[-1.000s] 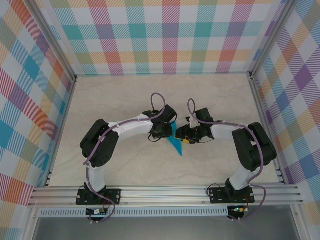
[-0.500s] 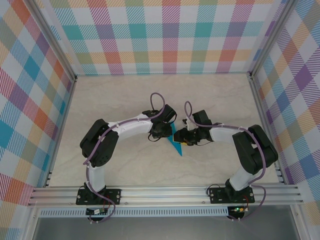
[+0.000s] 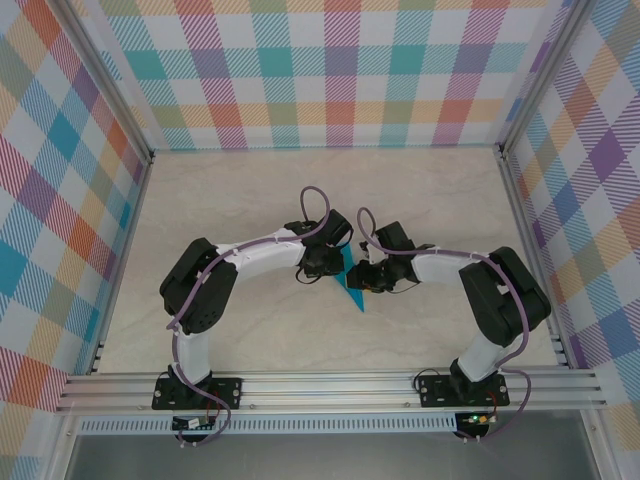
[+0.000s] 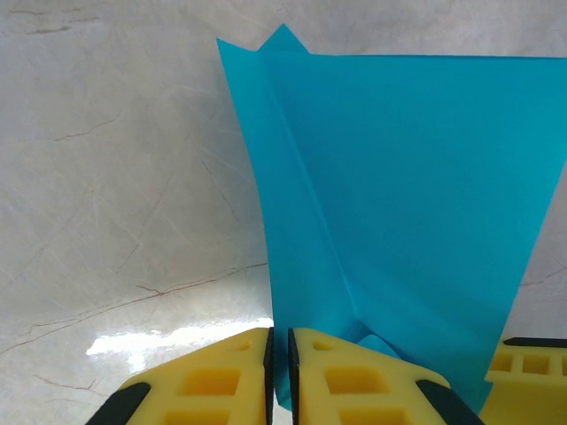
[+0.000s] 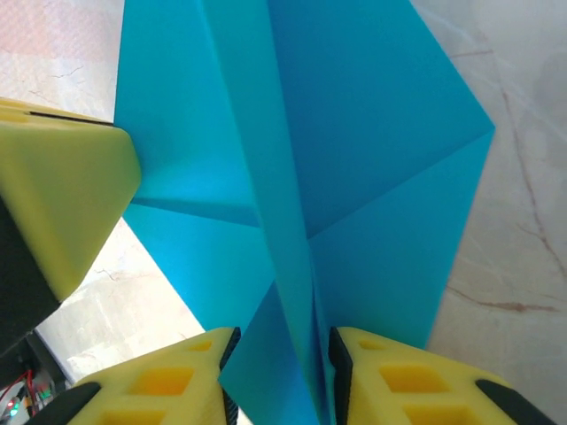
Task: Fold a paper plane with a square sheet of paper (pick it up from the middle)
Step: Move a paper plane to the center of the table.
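1. The sheet of paper (image 4: 399, 177) is located at the middle of the tabletop (image 4: 115, 177), directly between the two tools. Whether it rests on the surface or is lifted clear cannot be told.
2. The sheet is thin, smooth, teal-blue and partly folded, with flat panels joined at sharp creases and a point formed at one end.
3. In the right wrist view, the long axis, a raised centre crease, is seen to run straight out from the right tool (image 5: 279, 372).
4. The right tool is spread, with one finger set at each side of the crease, which is not yet pinched.
5. The left tool (image 4: 279, 376) is pressed together on an edge of the sheet.
6. Both arms are equally near. A pinch along the crease is judged to fall to the right tool.
7. The tabletop is pale, marbled and glossy.
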You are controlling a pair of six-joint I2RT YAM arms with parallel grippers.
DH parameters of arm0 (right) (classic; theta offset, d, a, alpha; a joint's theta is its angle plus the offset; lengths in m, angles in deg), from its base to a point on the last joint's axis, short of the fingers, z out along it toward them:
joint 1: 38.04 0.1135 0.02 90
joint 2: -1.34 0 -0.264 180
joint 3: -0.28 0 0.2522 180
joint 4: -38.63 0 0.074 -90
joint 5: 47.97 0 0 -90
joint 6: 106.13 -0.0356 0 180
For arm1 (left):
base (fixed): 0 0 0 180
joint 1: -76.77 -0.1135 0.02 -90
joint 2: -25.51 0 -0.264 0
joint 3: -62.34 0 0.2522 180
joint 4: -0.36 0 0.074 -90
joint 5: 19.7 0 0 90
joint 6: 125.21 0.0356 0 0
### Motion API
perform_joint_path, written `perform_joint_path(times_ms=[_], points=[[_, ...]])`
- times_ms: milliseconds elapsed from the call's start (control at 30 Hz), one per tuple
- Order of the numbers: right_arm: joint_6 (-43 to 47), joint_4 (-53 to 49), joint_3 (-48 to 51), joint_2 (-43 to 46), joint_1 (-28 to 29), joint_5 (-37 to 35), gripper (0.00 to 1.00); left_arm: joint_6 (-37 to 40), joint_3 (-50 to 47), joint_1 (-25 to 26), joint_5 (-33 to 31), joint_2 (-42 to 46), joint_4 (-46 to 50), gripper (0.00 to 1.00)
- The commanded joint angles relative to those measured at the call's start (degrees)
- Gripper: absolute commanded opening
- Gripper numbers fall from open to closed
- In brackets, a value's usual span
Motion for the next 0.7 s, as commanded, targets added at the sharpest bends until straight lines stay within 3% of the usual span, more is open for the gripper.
perform_joint_path(times_ms=[0,467,667], points=[[1.7,-2.0,-1.9,-1.5,0.8,-2.0,0.31,0.7,-0.5,-0.8,0.2,1.2,-0.3,0.15],[2.4,-8.4,-5.5,-1.8,3.9,-9.6,0.10,1.4,-2.4,-0.9,1.4,3.7,-2.8,0.18],[1.3,-15.0,-8.6,1.2,6.3,-17.9,0.06,0.6,-6.0,-0.9,-2.8,10.1,-4.4,0.25]])
